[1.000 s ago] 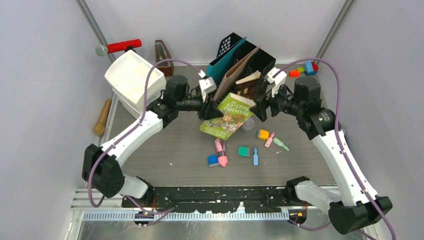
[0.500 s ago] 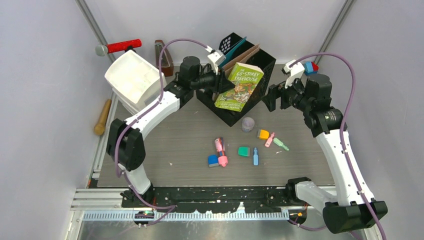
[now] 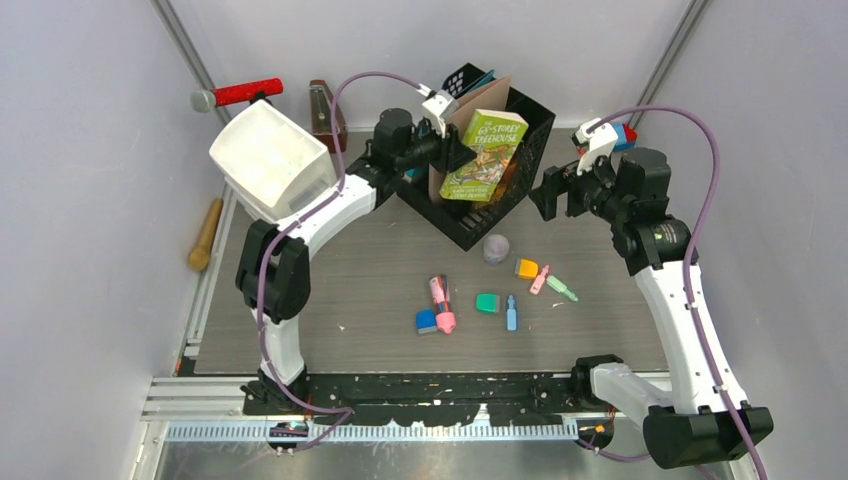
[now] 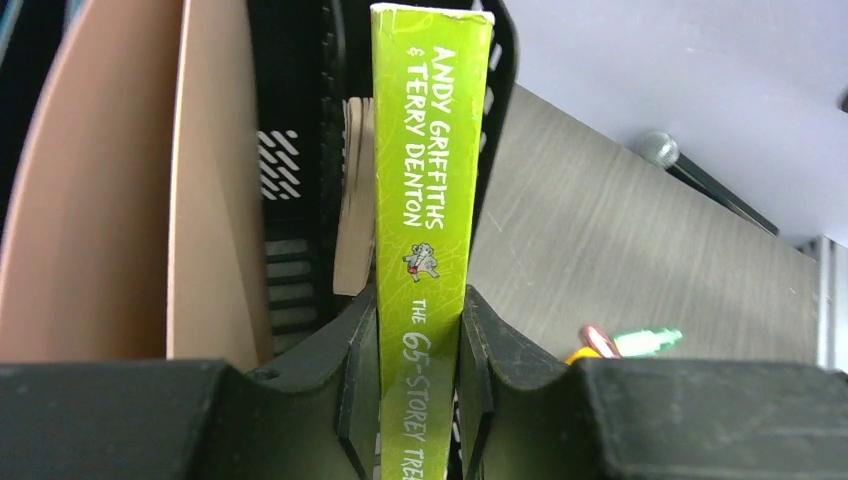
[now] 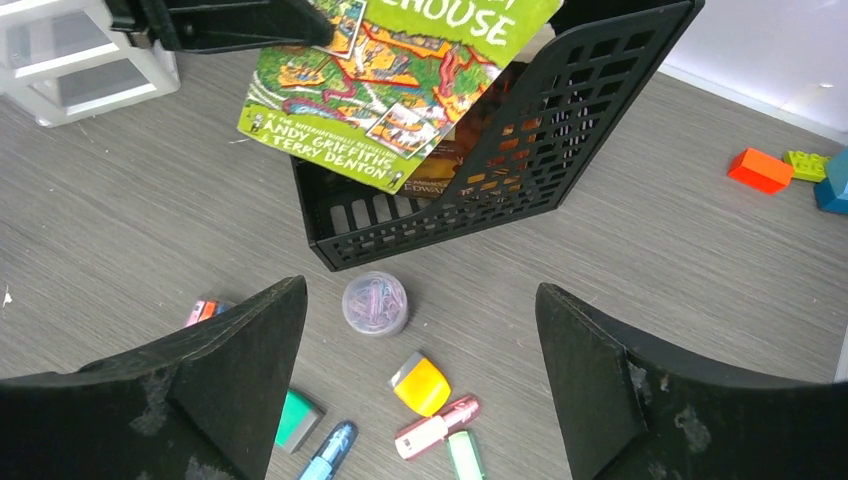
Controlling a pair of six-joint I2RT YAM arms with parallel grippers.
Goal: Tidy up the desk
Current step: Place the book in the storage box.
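Tightly, the left gripper [image 4: 420, 372] clamps the green book [image 4: 430, 150] by its spine, above the rim of the black rack [image 5: 560, 130]. Meanwhile the right gripper [image 5: 418, 295] gapes empty; the desk [image 5: 660, 260] lies below its fingers [image 5: 200, 400], with open room rightward.

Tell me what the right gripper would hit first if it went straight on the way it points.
Most likely the black file holder: the open right gripper points at its mesh side, below the green book. Depth is unclear; aimed lower, it would meet the desk by the small clear tub.
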